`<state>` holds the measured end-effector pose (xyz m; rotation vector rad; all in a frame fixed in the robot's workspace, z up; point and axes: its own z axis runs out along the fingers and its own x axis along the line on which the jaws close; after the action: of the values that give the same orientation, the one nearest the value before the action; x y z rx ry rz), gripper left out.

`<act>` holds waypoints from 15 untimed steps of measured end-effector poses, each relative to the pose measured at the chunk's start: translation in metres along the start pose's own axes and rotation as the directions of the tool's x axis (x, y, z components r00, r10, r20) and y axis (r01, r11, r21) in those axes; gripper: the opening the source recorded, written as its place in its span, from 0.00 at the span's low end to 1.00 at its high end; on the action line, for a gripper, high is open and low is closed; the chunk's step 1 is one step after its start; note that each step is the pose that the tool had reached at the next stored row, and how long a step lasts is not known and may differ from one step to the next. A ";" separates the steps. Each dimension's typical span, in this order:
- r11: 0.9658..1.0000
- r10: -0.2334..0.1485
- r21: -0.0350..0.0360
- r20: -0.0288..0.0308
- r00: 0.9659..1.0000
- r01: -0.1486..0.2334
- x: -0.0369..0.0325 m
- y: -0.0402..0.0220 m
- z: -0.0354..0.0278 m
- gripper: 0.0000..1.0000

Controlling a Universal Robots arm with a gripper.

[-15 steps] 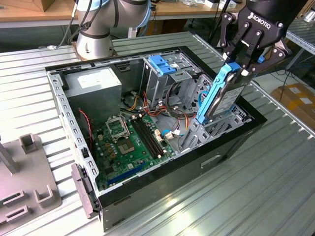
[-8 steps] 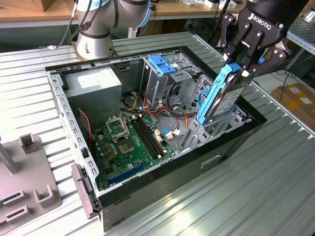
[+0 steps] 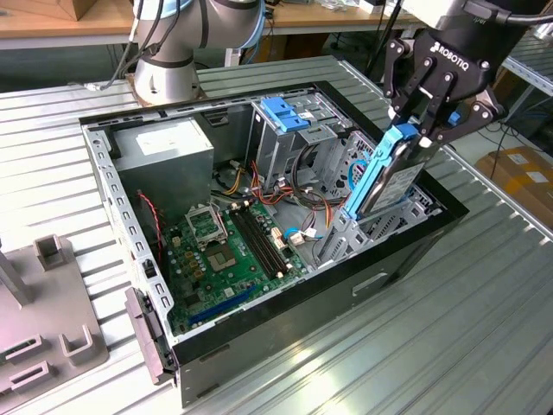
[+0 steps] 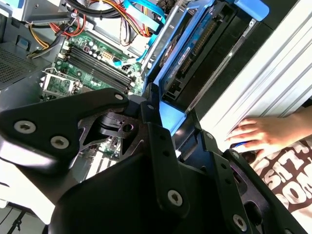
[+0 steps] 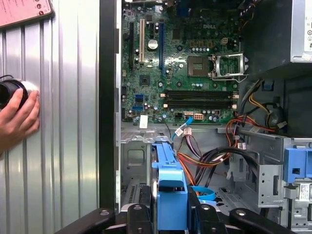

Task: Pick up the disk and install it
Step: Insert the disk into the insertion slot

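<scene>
One hand (image 3: 423, 130), one disk (image 3: 384, 177), one open computer case (image 3: 406, 251) on the bench (image 3: 484, 311).
The hand is closed narrowly on the upper end of the disk, pinching its blue bracket from both sides. The disk stands tilted over the case corner at the exterior view's right, its lower end apparently inside a metal bay, though the contact is hidden. One motherboard (image 3: 229, 246) and one blue-topped drive cage (image 3: 281, 112) sit within the case.

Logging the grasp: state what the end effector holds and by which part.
The end effector holds the flat grey-metal disk with its bright blue plastic bracket, clamped at the bracket's upper end.
</scene>
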<state>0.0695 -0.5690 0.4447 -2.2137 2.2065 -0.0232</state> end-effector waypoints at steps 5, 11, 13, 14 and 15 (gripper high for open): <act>1.000 0.000 0.000 0.000 1.000 0.000 0.0011 0.0003 0.0149 0.37; 1.000 0.000 0.000 0.000 1.000 0.000 0.0022 0.0008 0.0354 0.37; 1.000 0.000 0.000 0.000 1.000 0.000 0.0024 0.0009 0.0421 0.37; 1.000 0.000 0.000 0.000 1.000 0.000 0.0025 0.0009 0.0437 0.37; 1.000 0.000 0.000 0.000 1.000 0.000 0.0025 0.0009 0.0439 0.37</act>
<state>0.0695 -0.5714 0.4008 -2.2138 2.2066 -0.0232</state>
